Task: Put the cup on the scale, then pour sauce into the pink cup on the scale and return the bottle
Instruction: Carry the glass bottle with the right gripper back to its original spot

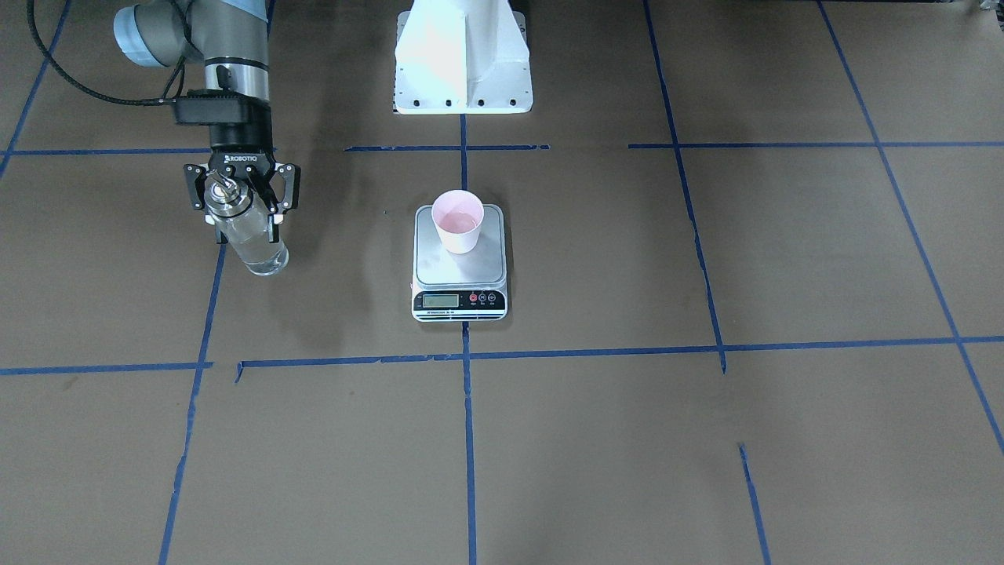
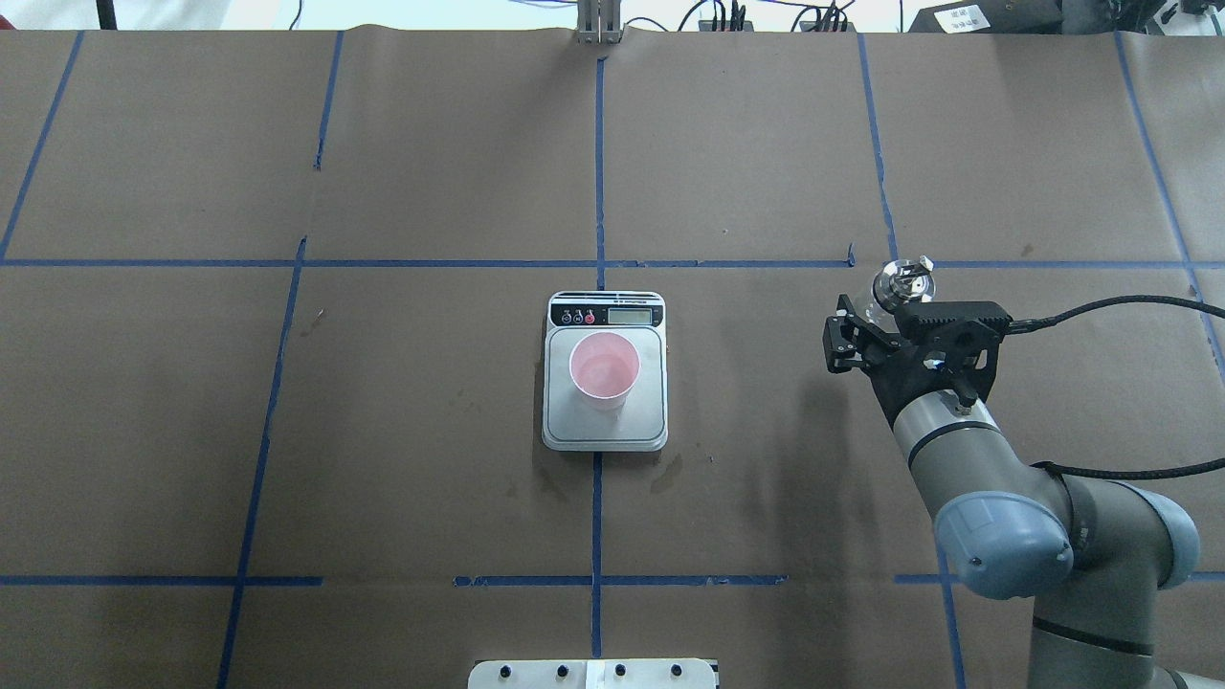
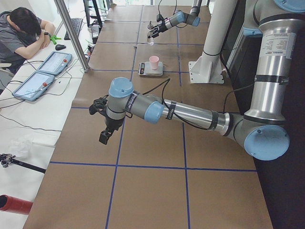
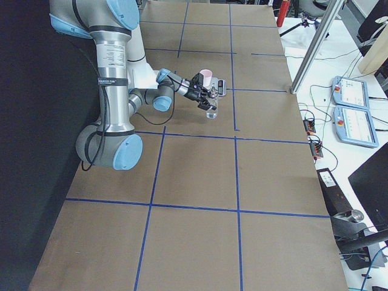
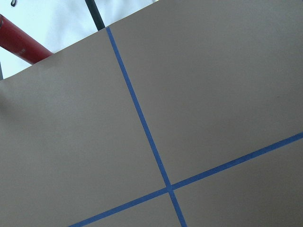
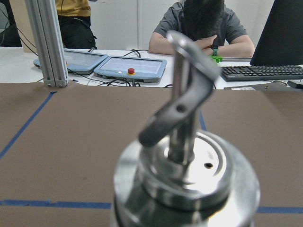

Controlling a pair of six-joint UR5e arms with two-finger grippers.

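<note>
A pale pink cup [image 1: 457, 222] stands upright on the steel platform of the white scale [image 1: 439, 268] at the table's middle, display toward the far edge. Well apart, toward the right edge, the silver-capped glass bottle [image 1: 249, 234] is upright in the right gripper [image 1: 241, 226], with clear sauce [image 1: 263, 253] inside.

The scale [image 2: 574, 428], with the cup [image 2: 604, 368] upright on it, stands mid-surface [image 2: 383, 431] with open brown paper on every side. A wide stretch separates it from the bottle [image 1: 257, 239] gripped in the right claw [image 1: 245, 227]. The white pedestal [image 1: 463, 55] stands on the near side of the scale, apart from it.
</note>
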